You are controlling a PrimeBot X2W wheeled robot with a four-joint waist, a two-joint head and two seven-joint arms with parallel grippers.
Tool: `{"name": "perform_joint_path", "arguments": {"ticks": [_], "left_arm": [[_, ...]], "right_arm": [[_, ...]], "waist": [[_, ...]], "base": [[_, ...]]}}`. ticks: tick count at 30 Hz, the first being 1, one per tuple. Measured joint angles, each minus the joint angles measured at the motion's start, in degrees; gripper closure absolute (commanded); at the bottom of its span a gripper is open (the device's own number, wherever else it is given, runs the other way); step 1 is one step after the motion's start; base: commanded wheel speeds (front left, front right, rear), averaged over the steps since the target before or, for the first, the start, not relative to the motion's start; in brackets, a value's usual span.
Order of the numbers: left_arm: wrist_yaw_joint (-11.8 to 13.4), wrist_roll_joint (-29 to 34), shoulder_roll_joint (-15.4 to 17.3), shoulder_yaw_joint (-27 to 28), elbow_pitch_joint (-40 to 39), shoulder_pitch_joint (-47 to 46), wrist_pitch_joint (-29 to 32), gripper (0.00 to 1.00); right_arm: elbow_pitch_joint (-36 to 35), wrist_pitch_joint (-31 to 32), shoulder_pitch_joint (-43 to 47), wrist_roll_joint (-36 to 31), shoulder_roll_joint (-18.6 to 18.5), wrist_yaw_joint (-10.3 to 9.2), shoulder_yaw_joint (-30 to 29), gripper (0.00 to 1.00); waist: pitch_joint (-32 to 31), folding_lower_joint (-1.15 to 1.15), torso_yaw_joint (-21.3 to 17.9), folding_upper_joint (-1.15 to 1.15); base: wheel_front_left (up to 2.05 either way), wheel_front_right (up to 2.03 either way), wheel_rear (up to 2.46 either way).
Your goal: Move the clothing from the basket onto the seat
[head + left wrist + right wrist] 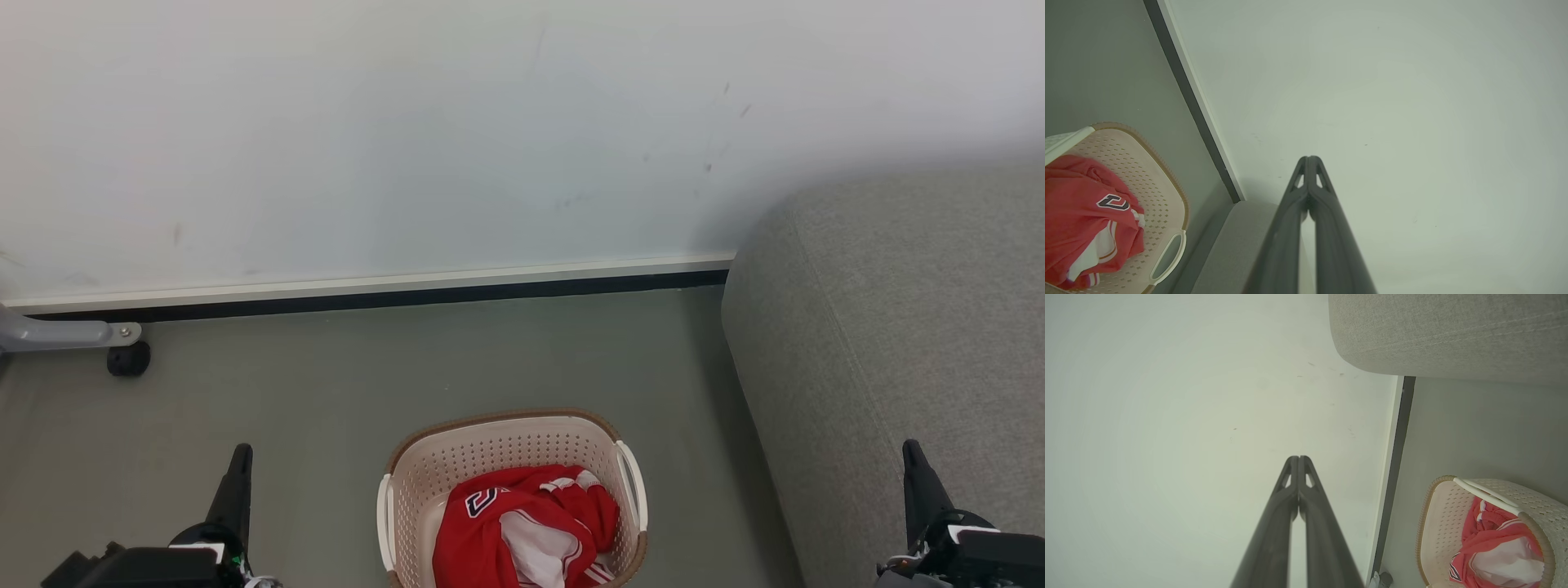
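Pale scuffed wall (408,122), grey-green floor (367,367). Small cream perforated plastic basket (498,433) stands on the floor, bright red white-trimmed clothing (522,523) heaped inside. Large grey woven-fabric seat (898,327) is near, on its right. Left gripper (242,451) and right gripper (912,447) flank the basket, both pinched shut, holding nothing. Judged: first pick not yet started; next move needs a claw opened and lowered into the heap. Basket's near edge is cut off; possibly two garments, can't separate them.

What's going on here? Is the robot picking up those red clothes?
Not yet. The red clothing lies bunched in the basket, which sits on the floor beside the grey seat. The left gripper and right gripper hang shut on either side of the basket, touching nothing.
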Motion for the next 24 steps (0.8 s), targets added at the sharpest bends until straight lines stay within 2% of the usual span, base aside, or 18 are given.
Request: {"name": "perform_joint_path", "arguments": {"ticks": [24], "left_arm": [[0.00,0.00,0.00,0.00,0.00,0.00,0.00,1.00]], "right_arm": [[0.00,0.00,0.00,0.00,0.00,0.00,0.00,1.00]], "waist": [[0.00,0.00,0.00,0.00]], "base": [[0.00,0.00,0.00]]}}
